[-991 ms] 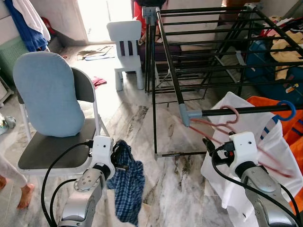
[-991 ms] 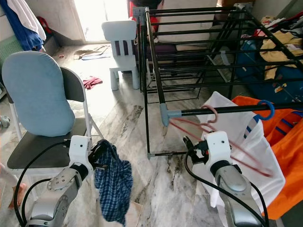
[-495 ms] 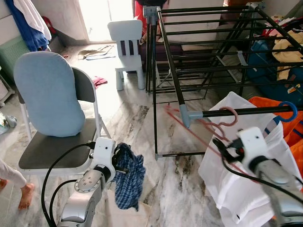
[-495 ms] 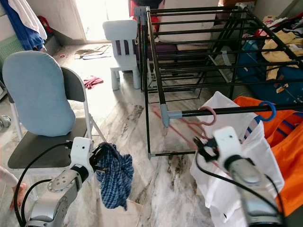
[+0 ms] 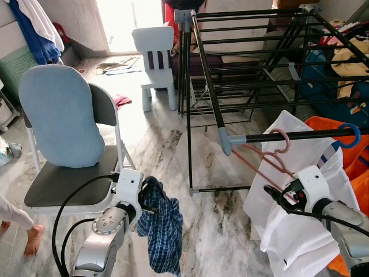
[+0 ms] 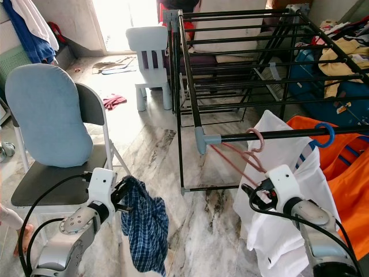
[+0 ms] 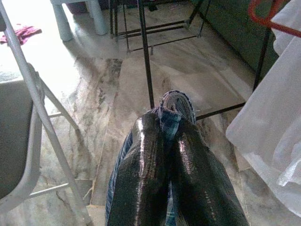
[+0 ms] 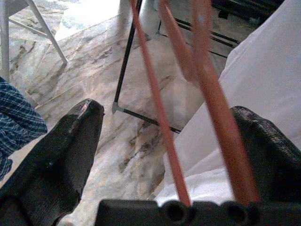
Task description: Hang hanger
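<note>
A pink hanger point(image 5: 281, 140) hangs by its hook on the black rail point(image 5: 305, 135) of the drying rack, with a white shirt point(image 5: 291, 234) behind it. My right gripper point(image 5: 275, 195) sits just below the hanger, open. In the right wrist view the hanger's pink bars point(image 8: 217, 108) run between the two black fingers point(image 8: 59, 150) without being pinched. My left gripper point(image 5: 145, 203) is low at the left, shut on a blue plaid shirt point(image 5: 164, 231) that dangles toward the floor; the cloth point(image 7: 177, 101) pokes out between its tips.
A blue hanger point(image 5: 349, 135) with an orange garment point(image 5: 351, 158) hangs further right on the same rail. A grey chair with a blue cushion point(image 5: 60, 115) stands at left, a white child's chair point(image 5: 154, 57) behind. A person's foot point(image 5: 30, 240) is at the lower left.
My right gripper has dropped lower and to the right, away from the rail. The pink hanger swung and settled on the rail. The plaid shirt swayed in my left gripper.
</note>
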Motion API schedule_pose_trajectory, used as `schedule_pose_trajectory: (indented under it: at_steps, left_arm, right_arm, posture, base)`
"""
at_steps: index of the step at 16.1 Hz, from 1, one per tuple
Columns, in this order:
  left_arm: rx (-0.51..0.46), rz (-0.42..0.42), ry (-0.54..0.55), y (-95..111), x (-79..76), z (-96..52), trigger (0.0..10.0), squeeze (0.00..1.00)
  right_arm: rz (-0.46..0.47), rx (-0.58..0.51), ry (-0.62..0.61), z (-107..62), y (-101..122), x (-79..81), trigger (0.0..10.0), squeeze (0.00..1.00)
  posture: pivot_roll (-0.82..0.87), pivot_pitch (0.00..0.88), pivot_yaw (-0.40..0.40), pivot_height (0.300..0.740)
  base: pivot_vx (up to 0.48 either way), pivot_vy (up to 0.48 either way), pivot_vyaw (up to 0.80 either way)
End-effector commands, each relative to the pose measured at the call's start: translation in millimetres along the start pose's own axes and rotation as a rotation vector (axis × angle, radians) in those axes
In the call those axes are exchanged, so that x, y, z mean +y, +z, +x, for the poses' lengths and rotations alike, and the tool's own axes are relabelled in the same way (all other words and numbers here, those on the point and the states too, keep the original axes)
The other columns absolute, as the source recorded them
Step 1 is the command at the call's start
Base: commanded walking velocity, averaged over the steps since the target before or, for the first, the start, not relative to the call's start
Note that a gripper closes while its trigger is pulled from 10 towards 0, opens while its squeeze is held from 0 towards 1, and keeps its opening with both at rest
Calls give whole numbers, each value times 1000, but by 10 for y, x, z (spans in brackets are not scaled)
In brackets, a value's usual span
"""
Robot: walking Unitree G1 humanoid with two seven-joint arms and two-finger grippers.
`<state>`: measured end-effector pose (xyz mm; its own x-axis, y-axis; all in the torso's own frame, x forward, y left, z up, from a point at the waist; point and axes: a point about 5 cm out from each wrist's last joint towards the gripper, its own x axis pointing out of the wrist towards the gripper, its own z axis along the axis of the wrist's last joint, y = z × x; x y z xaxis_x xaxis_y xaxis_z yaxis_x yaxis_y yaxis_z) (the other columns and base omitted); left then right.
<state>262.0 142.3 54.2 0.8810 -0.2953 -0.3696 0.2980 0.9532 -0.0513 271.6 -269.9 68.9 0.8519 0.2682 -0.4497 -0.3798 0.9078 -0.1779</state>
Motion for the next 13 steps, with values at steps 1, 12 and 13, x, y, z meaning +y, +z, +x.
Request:
schedule_pose_trajectory:
  at_steps: [1, 12, 13]
  left_arm:
    - [-9, 19, 12, 44, 23, -12, 10000, 0]
    - [32, 50, -5, -6, 2, -19, 10000, 0]
    - [34, 51, -6, -7, 1, -19, 10000, 0]
  right_arm:
    - [-2, -15, 36, 30, 25, 14, 4745, 0]
    - [19, -61, 127, 83, 44, 100, 4941, 0]
    - [28, -65, 135, 82, 50, 107, 6039, 0]
  posture:
    - [-129, 0, 29, 740]
    - [-134, 0, 33, 740]
    - [-134, 0, 33, 740]
  base:
    - [0, 0, 0]
    - [0, 0, 0]
    - [0, 0, 0]
